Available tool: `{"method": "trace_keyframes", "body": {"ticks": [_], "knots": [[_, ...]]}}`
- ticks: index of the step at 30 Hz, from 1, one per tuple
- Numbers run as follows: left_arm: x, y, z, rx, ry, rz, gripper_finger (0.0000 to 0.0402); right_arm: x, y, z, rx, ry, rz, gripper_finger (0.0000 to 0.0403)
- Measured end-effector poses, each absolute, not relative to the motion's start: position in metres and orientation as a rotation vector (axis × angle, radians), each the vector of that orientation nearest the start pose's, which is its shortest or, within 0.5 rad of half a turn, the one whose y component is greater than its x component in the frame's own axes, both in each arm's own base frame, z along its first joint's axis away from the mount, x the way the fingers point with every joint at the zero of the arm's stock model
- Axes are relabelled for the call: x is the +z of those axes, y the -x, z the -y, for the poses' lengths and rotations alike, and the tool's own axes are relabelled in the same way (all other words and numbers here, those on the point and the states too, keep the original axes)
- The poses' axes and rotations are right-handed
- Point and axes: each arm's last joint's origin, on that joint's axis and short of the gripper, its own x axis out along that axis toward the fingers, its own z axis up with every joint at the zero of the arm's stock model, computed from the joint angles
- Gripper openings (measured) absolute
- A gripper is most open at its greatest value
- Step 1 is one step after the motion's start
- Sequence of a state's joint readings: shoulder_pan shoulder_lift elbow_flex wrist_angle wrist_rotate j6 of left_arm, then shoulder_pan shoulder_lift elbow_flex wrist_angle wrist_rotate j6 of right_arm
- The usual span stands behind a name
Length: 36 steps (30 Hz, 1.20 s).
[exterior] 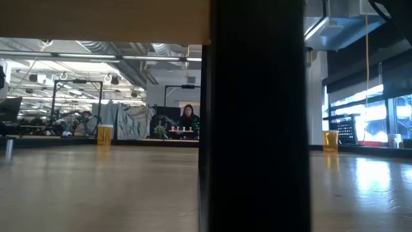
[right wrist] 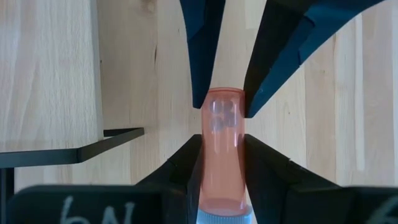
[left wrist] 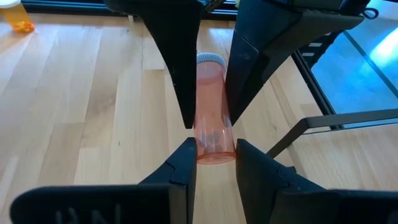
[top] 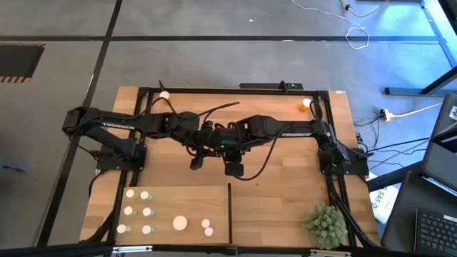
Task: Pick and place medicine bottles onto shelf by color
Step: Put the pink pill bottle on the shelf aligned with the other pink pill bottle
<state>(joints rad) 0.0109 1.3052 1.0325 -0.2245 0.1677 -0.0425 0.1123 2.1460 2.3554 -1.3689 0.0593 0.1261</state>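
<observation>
Left pincer (left wrist: 212,163) pinching the base end of an orange bottle (left wrist: 210,115); right pincer (right wrist: 222,163) clamped on the same bottle (right wrist: 222,152) nearer its white cap, so held by both at once, lying roughly level between the two sets of fingers. Meeting point above mid-table (top: 285,178), bottle itself hidden under the arms from overhead. Further out, shelf (top: 271,214) along the near edge at the left, dark bar at its right end: white-capped bottles (top: 146,212) grouped on its left half. Two more orange bottles at the far edge, one left (top: 164,94), one right (top: 306,103). Plant ball (top: 327,225) on the table at the near right. Probably a hand-over, judging by the double grip. Likely light, rigid, thin-walled plastic, clear enough to show pills inside; smooth and round, so prone to rolling or twisting in a narrow pinch. Best taken across the body at mid-height, squarely on the diameter, clear of the cap; modest squeeze enough, hard squeeze apt to flex the wall. Release by one side only once the other grip looks square, else risk of a drop onto the table.
</observation>
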Motion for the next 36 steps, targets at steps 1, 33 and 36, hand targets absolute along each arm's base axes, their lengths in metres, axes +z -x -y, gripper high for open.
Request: {"method": "trace_keyframes", "body": {"ticks": [1,33,36], "knots": [[0.304,-0.288,0.002,-0.143,0.086,-0.499,0.0075,0.346,-0.427,-0.046,-0.026,-0.012,-1.158,0.0104],[0.296,-0.284,-0.004,-0.118,0.099,-0.588,0.0075,0.374,-0.406,-0.044,-0.004,0.004,-1.108,0.0195],[0.297,-0.283,-0.005,-0.119,0.092,-0.584,0.0075,0.385,-0.397,-0.043,-0.01,-0.011,-1.089,0.0195]]}}
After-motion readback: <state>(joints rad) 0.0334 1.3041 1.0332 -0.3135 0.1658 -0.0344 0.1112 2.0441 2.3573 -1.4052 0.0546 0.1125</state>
